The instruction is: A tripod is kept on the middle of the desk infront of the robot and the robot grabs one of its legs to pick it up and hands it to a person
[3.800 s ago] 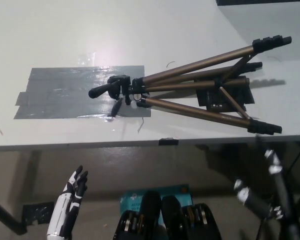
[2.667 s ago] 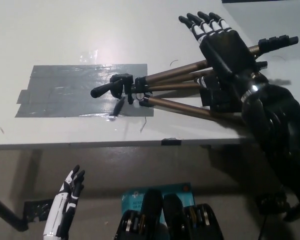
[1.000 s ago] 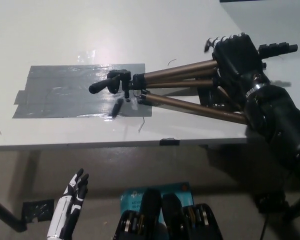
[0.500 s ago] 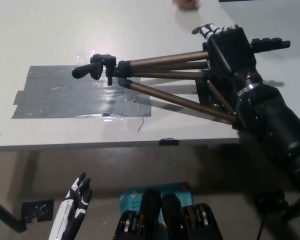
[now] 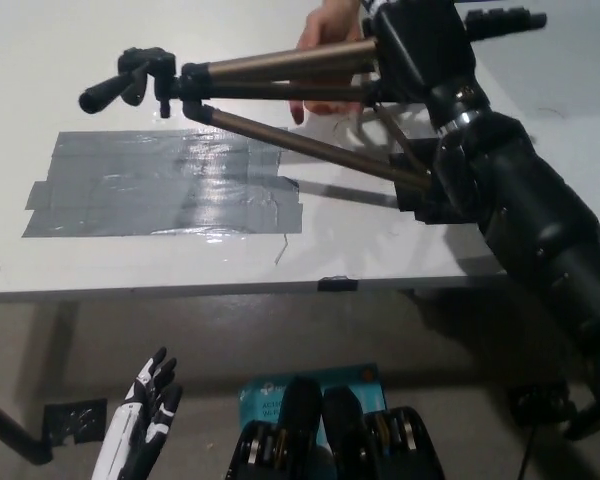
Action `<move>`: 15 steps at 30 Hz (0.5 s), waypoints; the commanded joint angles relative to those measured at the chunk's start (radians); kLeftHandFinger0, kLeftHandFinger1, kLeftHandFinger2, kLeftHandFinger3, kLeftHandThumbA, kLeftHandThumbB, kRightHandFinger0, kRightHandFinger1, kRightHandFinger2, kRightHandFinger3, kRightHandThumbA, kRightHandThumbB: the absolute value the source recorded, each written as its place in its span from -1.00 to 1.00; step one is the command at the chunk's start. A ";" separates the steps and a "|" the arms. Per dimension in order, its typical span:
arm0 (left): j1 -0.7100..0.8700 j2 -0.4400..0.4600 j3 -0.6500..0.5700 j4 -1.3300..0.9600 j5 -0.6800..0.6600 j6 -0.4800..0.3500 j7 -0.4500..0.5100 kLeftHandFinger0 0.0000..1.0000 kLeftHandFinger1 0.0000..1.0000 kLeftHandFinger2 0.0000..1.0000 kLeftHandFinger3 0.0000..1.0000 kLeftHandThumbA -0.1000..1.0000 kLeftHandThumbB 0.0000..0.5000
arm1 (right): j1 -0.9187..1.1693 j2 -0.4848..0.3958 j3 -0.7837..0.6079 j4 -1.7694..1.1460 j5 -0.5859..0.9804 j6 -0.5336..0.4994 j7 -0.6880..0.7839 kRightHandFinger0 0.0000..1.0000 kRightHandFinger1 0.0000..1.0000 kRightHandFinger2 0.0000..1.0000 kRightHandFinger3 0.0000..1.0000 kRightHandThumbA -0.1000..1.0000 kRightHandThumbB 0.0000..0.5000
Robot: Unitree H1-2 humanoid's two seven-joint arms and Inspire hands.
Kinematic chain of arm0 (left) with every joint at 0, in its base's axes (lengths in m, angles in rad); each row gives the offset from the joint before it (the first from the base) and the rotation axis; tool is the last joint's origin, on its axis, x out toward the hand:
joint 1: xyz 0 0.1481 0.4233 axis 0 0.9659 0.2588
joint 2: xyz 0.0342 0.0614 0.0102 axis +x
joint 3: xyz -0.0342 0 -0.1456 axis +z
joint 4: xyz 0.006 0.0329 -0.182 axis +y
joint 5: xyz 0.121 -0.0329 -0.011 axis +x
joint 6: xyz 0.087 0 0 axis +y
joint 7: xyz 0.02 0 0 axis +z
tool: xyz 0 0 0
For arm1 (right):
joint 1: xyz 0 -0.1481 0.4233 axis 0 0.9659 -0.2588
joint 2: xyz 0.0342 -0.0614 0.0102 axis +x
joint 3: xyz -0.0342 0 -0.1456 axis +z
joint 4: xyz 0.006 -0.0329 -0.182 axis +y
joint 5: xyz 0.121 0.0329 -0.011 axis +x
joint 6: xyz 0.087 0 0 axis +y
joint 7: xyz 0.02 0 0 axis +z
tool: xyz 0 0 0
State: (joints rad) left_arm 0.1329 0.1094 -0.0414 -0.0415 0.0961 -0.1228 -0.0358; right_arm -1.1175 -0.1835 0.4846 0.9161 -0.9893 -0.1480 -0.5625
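1. Tripod (image 5: pixel 280 63): in the air above the desk (image 5: pixel 130 262), roughly level, head end to the left, legs slightly splayed.
2. Right hand (image 5: pixel 420 50): black, closed tight round the legs towards their feet. This grip leaves the long shafts free for a taker.
3. Person's hand (image 5: pixel 330 25): just behind the upper leg, probably reaching to receive it; whether it touches cannot be told.
4. Left hand (image 5: pixel 142 420): white, resting low below the desk's near edge, fingers apart, holding nothing.
5. Grey tape patch (image 5: pixel 160 185): flat on the desk, below the tripod's head.

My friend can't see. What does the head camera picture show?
The robot's black right hand holds a tripod up above a white desk, and a person's hand reaches toward it at the top. The white left hand hangs open below the desk edge.
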 commanded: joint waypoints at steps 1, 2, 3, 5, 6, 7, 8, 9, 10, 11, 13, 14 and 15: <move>0.028 0.013 0.003 -0.048 -0.010 -0.035 -0.010 1.00 1.00 1.00 1.00 0.69 -0.95 | -0.113 0.013 -0.009 -0.012 0.007 -0.009 -0.122 -1.00 -0.57 0.38 0.66 -1.00 -0.12; 0.033 0.013 0.000 -0.052 -0.011 -0.034 -0.014 1.00 1.00 1.00 1.00 0.70 -0.93 | -0.118 0.013 -0.008 -0.016 0.006 -0.002 -0.116 -1.00 -0.56 0.39 0.66 -1.00 -0.09; 0.032 0.020 0.003 -0.064 -0.029 -0.023 -0.024 1.00 1.00 1.00 1.00 0.67 -0.93 | -0.127 0.013 -0.006 -0.024 -0.003 0.011 -0.119 -1.00 -0.54 0.39 0.60 -1.00 -0.06; 0.026 0.018 0.006 -0.066 -0.036 -0.023 -0.024 1.00 1.00 1.00 1.00 0.57 -0.98 | -0.134 0.013 -0.008 -0.027 -0.002 0.014 -0.121 -1.00 -0.57 0.35 0.55 -1.00 -0.04; 0.028 0.016 0.006 -0.065 -0.042 -0.029 -0.025 1.00 1.00 1.00 1.00 0.56 -0.99 | -0.128 0.014 -0.008 -0.039 -0.002 0.020 -0.116 -1.00 -0.59 0.33 0.49 -1.00 -0.04; 0.037 0.014 0.004 -0.065 -0.036 -0.036 -0.024 1.00 1.00 1.00 1.00 0.55 -1.00 | -0.114 0.014 -0.007 -0.054 -0.002 0.026 -0.100 -1.00 -0.61 0.32 0.45 -1.00 -0.06; 0.032 0.011 0.000 -0.059 -0.026 -0.042 -0.022 1.00 1.00 1.00 1.00 0.54 -1.00 | -0.111 0.012 -0.004 -0.057 -0.005 0.035 -0.089 -1.00 -0.60 0.35 0.40 -1.00 -0.08; 0.031 0.013 -0.003 -0.058 -0.016 -0.042 -0.021 1.00 1.00 1.00 1.00 0.58 -1.00 | -0.107 0.013 -0.002 -0.053 -0.005 0.037 -0.090 -1.00 -0.60 0.37 0.41 -1.00 -0.05; 0.022 0.012 -0.005 -0.059 -0.006 -0.037 -0.018 1.00 1.00 1.00 1.00 0.59 -0.99 | -0.104 0.011 -0.008 -0.050 0.009 0.032 -0.070 -1.00 -0.56 0.38 0.35 -1.00 -0.03; 0.014 0.012 -0.004 -0.060 -0.007 -0.033 -0.019 1.00 1.00 1.00 1.00 0.60 -0.99 | -0.109 0.011 -0.011 -0.046 0.016 0.032 -0.060 -1.00 -0.56 0.36 0.22 -1.00 -0.03; 0.002 0.010 0.007 -0.064 -0.021 -0.026 -0.014 1.00 1.00 1.00 1.00 0.53 -0.97 | -0.087 0.008 -0.045 -0.119 0.087 0.105 0.176 -0.30 0.21 0.81 0.81 -0.08 0.15; 0.006 0.004 0.007 -0.067 -0.018 -0.023 -0.010 1.00 1.00 1.00 1.00 0.53 -0.98 | -0.065 -0.005 -0.056 -0.176 0.133 0.111 0.292 0.32 0.79 1.00 1.00 0.14 0.49; 0.004 0.001 0.006 -0.060 -0.013 -0.031 -0.006 1.00 1.00 1.00 1.00 0.50 -1.00 | -0.045 -0.025 -0.063 -0.263 0.202 0.152 0.495 1.00 1.00 1.00 1.00 0.34 0.84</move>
State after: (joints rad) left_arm 0.1456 0.1114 -0.0422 -0.0732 0.0881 -0.1235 -0.0466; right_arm -1.1281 -0.1731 0.4730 0.8803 -0.9790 -0.1048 -0.5322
